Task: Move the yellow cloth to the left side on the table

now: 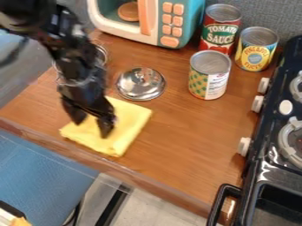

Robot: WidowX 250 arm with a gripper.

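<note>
Three cans [216, 35], one cloth [131, 120], lid [141, 83], microwave [196, 13], stove [277, 95] and, perhaps, pot [103, 54].

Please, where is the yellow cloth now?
In the camera view, the cloth lies left of centre on the table, near its lower edge, below the lid and under the open pincer.

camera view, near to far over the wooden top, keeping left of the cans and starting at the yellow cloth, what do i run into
Yellow cloth → round metal lid → toy microwave. The gripper overlaps the cloth, so it is left out of the order.
</note>
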